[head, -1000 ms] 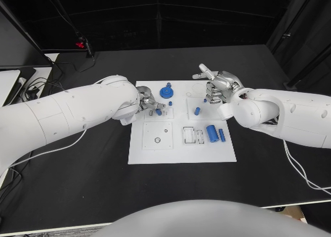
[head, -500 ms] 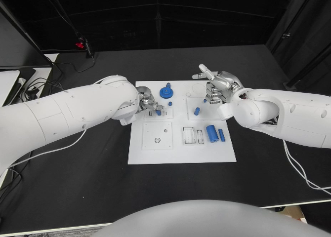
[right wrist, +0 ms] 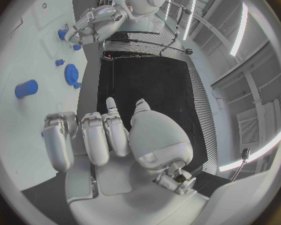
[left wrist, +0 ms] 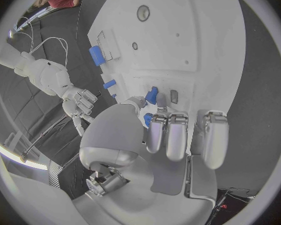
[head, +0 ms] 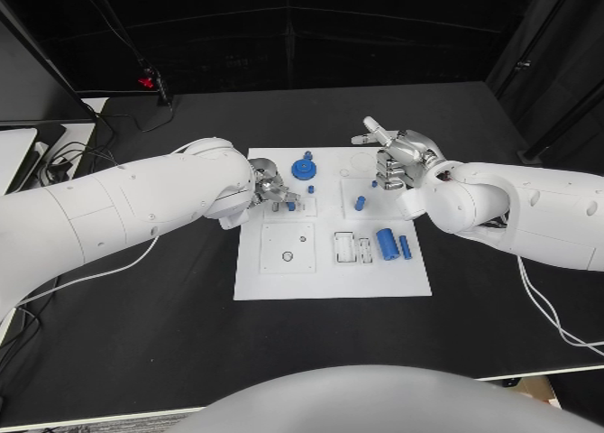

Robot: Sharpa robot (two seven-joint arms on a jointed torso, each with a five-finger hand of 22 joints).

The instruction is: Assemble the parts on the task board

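- Black bench (head: 146, 325) fills the scene, dark curtains behind it, a small red light (head: 148, 82) glowing at the far left corner.
- White cable (head: 114, 271) trails off the left arm across the bench; another runs from the right arm.
- Task board (head: 331, 275) sits square in the middle of the bench, a white plate with shallow recesses.
- Blue gear (head: 302, 168) stands near the board's far edge, between the 2 hands.
- A fat blue cylinder (head: 387, 244) and a thin blue pin (head: 405, 247) lie side by side at the board's right, next to a rectangular slot (head: 345, 246).
- Another small blue part (head: 360, 202) stands on the right far panel, just beside the right hand.
- Left hand (head: 269, 189) is down on the board's far left panel, its fingers curled around a small blue peg (left wrist: 152, 94), pinching it.
- Right hand (head: 397, 153) hovers over the board's far right corner, fingers apart, nothing in it.
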